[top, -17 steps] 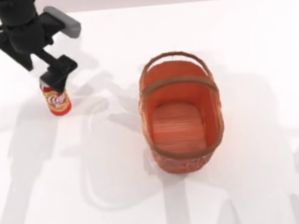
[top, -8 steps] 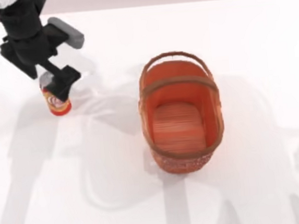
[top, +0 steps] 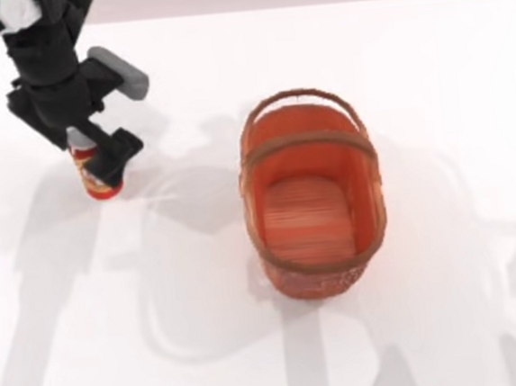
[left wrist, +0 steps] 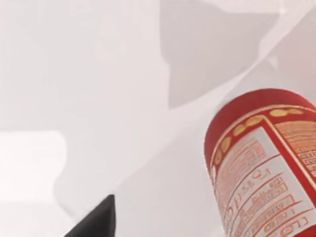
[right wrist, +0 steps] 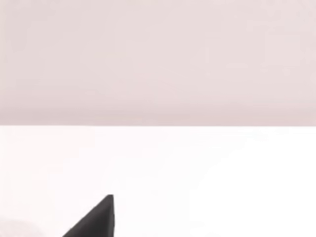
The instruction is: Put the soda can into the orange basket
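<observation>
The soda can [top: 104,187] stands upright on the white table at the far left, red with a white and gold label, mostly covered by my left gripper [top: 102,163]. That gripper is open and low around the can's upper part. The left wrist view shows the soda can [left wrist: 261,168] close up, with a clear gap between it and one dark fingertip [left wrist: 98,222]; the other finger is hidden. The orange basket [top: 358,184] sits right of centre, its brown handle [top: 308,140] arching across it, nothing inside. My right arm is outside the top view; its wrist view shows one fingertip [right wrist: 98,222] over bare table.
A white tabletop [top: 199,343] runs around the can and basket, with only soft shadows on it. A wide stretch of table lies between can and basket. The table's far edge [top: 314,4] meets a pale wall.
My left gripper has come down over the can, covering more of it. The can and basket have not moved.
</observation>
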Tool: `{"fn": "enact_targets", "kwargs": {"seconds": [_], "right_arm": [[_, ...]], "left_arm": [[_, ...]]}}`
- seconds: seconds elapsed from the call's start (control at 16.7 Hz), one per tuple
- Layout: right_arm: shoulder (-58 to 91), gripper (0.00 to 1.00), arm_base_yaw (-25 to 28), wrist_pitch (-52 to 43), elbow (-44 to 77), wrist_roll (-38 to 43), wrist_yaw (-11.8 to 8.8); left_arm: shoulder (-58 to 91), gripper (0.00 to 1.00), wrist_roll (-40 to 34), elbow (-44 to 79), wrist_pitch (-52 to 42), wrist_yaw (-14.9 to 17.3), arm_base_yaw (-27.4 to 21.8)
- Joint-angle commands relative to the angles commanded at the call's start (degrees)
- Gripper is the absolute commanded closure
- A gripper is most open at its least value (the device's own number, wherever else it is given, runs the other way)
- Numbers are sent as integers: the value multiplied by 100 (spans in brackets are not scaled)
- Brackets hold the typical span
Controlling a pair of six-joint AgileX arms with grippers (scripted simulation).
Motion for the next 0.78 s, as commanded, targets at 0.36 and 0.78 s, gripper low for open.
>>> {"fn": "enact_targets", "kwargs": {"seconds": [0.36, 0.78], "right_arm": [[0, 0, 0, 0, 0, 0, 0], [0, 0, 0, 0, 0, 0, 0]], "left_arm": [[0, 53, 0, 0, 0, 0, 0], [0, 100, 0, 0, 0, 0, 0]]}}
